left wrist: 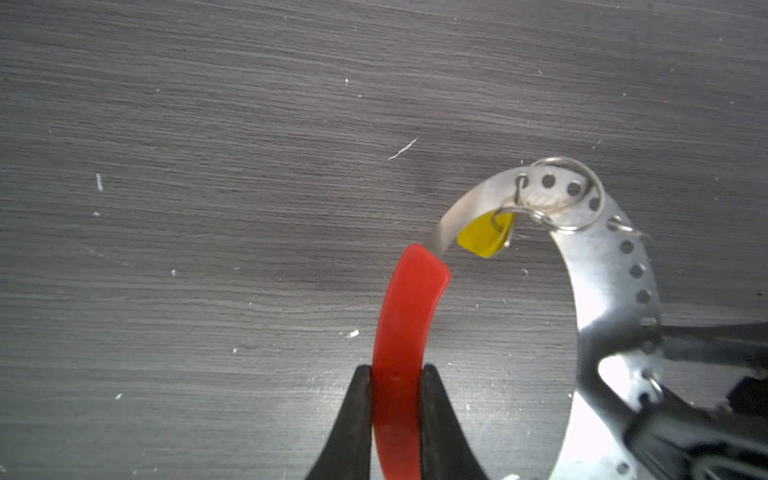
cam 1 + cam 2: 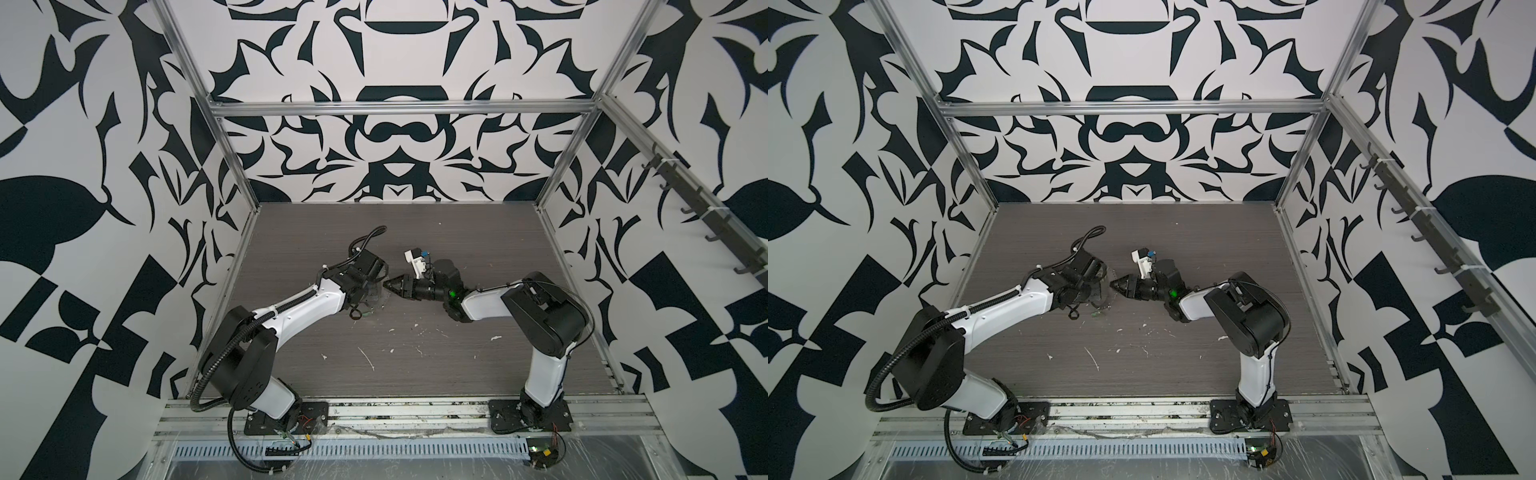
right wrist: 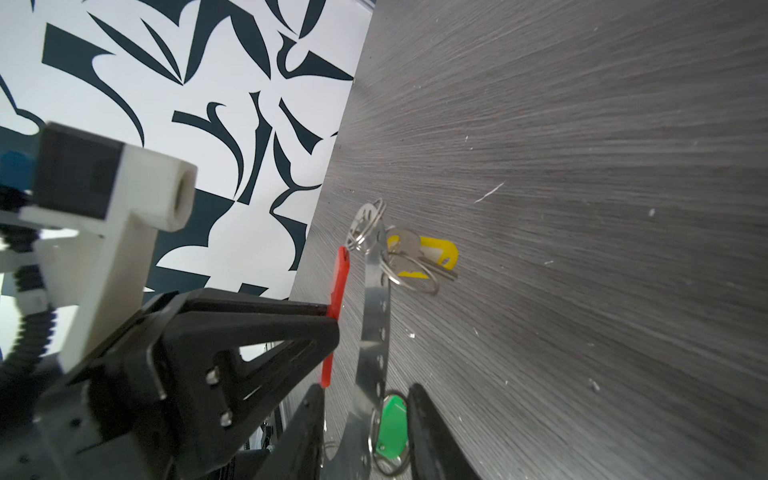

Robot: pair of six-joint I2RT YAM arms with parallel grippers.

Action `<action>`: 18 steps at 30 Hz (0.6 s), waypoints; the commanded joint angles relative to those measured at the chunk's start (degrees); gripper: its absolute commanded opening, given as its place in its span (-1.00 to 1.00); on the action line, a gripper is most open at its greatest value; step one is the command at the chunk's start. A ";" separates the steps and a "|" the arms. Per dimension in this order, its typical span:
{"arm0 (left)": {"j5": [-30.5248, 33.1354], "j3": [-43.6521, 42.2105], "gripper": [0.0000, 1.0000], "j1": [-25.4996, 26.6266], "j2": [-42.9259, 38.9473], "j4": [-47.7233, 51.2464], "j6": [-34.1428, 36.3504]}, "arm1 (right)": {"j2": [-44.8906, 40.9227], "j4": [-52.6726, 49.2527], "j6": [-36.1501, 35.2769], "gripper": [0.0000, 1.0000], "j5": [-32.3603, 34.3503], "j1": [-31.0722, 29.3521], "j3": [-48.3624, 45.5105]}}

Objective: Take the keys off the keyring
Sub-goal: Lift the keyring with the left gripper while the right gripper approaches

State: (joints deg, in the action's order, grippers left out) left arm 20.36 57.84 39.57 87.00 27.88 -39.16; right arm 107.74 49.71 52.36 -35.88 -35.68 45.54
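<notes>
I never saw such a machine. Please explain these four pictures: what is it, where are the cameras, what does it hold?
A robot's left arm and right arm stand at a grey table; each ends in a two-fingered gripper. Both top views look down from above; each wrist view comes from a camera on an arm. The left gripper clamps the red end of a metal strip carrying a yellow tag and a green tag. The right gripper has its jaws around the strip and green tag, not closed. White flecks lie on the table.
</notes>
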 commanded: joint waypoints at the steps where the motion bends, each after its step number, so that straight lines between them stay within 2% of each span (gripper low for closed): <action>1: 0.21 1.79 -0.70 0.58 -2.14 1.95 -1.10 | -0.14 2.97 0.73 -0.38 -0.86 -0.41 2.14; 7: -0.48 1.90 -0.69 0.86 -3.46 2.14 -1.56 | -0.29 4.65 1.93 -0.73 -1.12 -0.36 1.76; 9: -0.80 1.93 -0.64 0.94 -4.07 2.16 -1.71 | -0.37 4.96 2.15 -0.85 -1.21 -0.45 1.78; 10: -0.93 1.91 -0.60 0.99 -4.48 2.18 -1.80 | -0.51 5.29 2.37 -0.97 -1.21 -0.44 1.74; 18: -1.64 1.19 -0.06 0.91 -11.63 2.25 -0.75 | -4.39 3.80 2.28 -1.00 -2.29 0.07 0.71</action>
State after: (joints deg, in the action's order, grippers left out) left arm 19.53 57.95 40.27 79.15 29.56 -40.34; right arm 107.79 52.53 55.18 -37.28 -35.73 45.91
